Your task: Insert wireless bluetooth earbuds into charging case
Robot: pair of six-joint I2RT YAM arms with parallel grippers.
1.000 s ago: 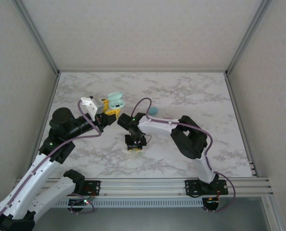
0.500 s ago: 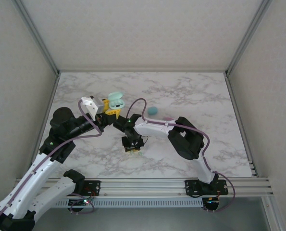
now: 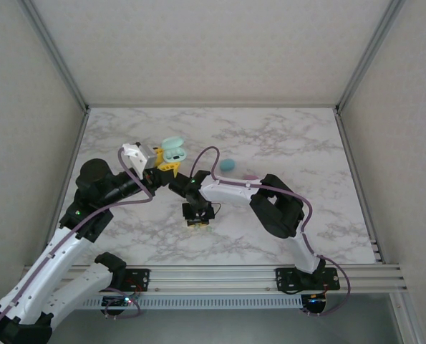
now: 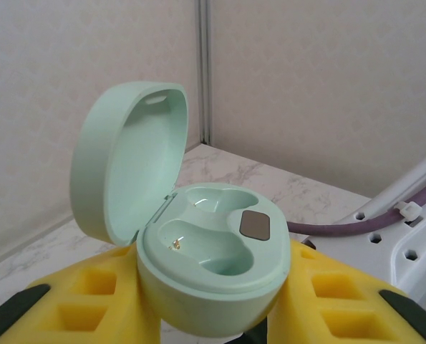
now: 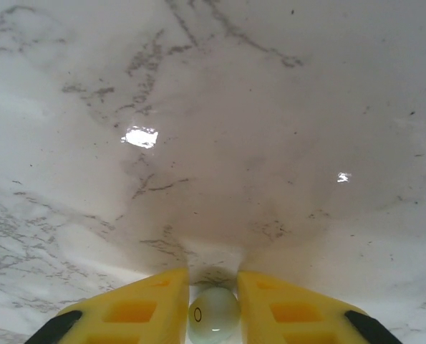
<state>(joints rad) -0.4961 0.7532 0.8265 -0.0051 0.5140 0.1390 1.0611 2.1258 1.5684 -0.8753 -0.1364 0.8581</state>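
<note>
My left gripper [image 4: 213, 319] is shut on the base of a mint green charging case [image 4: 213, 265], held upright between the yellow fingers [image 4: 91, 301]. Its lid [image 4: 130, 161] stands open and both wells inside are empty. From above, the case [image 3: 172, 149] hangs over the table's left middle at the tip of the left gripper [image 3: 165, 165]. My right gripper [image 5: 213, 281] points down at the marble and is partly open around a small mint green earbud [image 5: 214, 315]. In the top view, the right gripper [image 3: 198, 219] is just in front of and right of the case.
A cyan oval case [image 3: 228, 164] lies on the marble table [image 3: 298, 150] behind the right arm. A pink object [image 3: 250, 175] peeks out beside that arm's forearm. Metal frame posts and grey walls enclose the table on three sides.
The right arm's wrist has shifted slightly left, keeping the earbud between its fingers. The left arm and the case have barely moved.
</note>
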